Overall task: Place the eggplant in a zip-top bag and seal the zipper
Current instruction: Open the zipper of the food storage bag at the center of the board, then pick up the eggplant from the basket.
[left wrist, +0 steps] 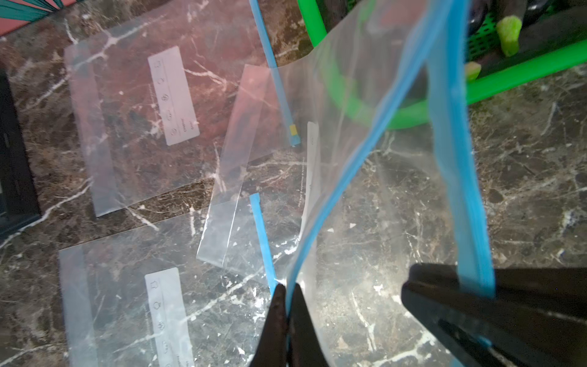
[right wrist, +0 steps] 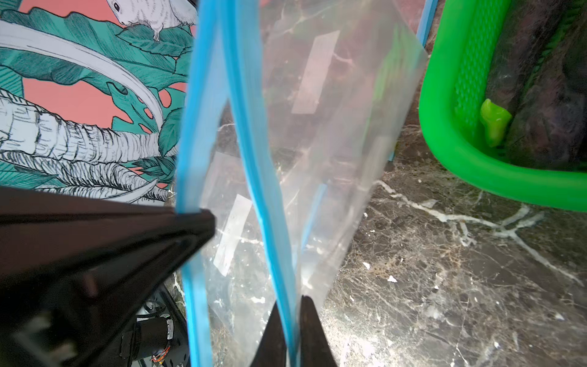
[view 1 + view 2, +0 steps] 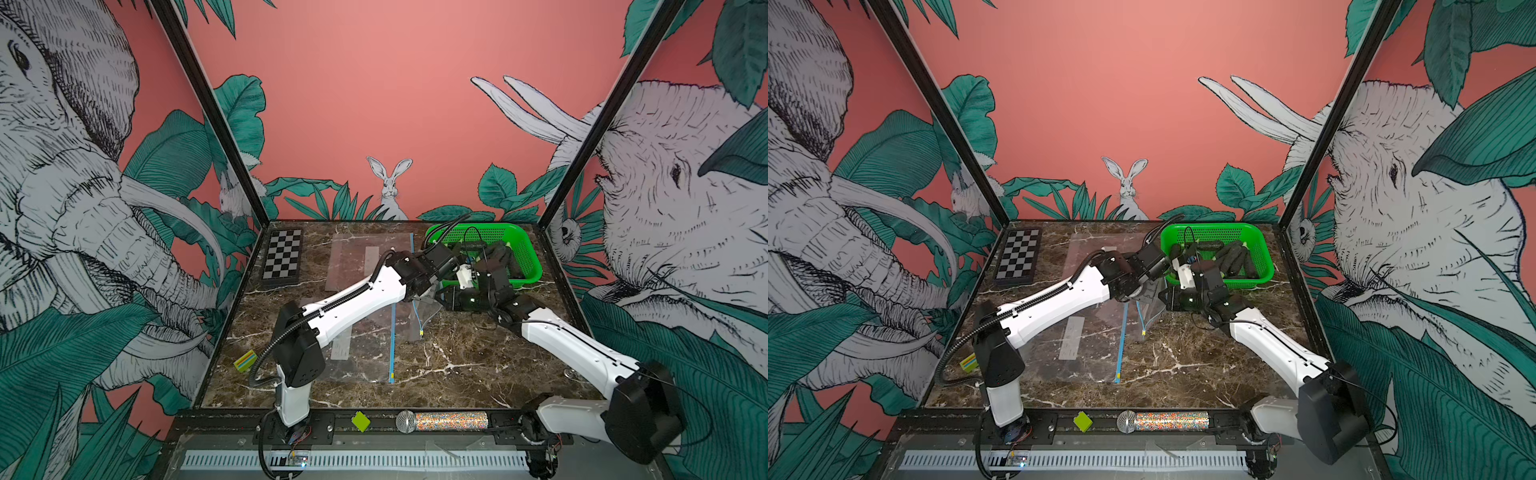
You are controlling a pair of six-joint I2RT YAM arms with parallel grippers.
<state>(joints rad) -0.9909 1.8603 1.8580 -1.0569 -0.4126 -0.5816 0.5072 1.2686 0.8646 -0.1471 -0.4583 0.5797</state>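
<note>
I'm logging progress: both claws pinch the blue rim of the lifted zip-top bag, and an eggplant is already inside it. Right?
Wrong on the contents. The left claw and right claw do pinch the blue rim of the lifted zip-top bag, but both wrist views show it empty; the eggplants lie in the green basket.

open bag mouth, basket close beside

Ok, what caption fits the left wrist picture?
The left gripper and right gripper pinch open a clear zip-top bag beside the green basket.
</note>
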